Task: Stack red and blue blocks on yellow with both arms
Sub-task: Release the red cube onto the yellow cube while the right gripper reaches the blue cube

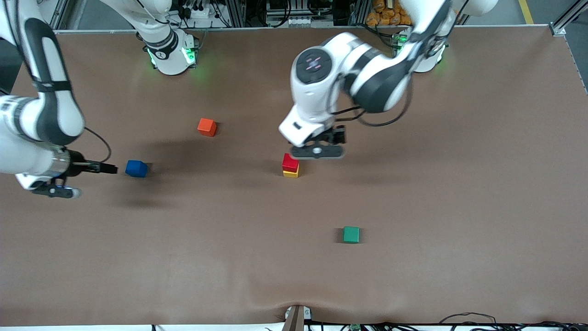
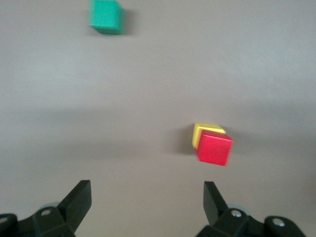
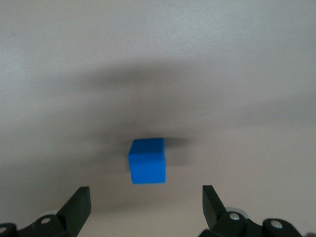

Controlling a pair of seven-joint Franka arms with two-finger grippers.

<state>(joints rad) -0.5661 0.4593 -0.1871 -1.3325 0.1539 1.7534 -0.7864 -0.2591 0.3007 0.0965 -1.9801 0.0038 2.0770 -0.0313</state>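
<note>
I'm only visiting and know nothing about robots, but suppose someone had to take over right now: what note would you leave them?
Left gripper: open, empty, high above the table beside the stack.
Right gripper: open, empty, near the blue block at the right arm's end of the table.
Done: red block sits on the yellow block, mid-table.
Left: pick up the blue block, which sits alone on the table, and place it on the red one.
The orange-red cube and green cube are not part of the job.
</note>
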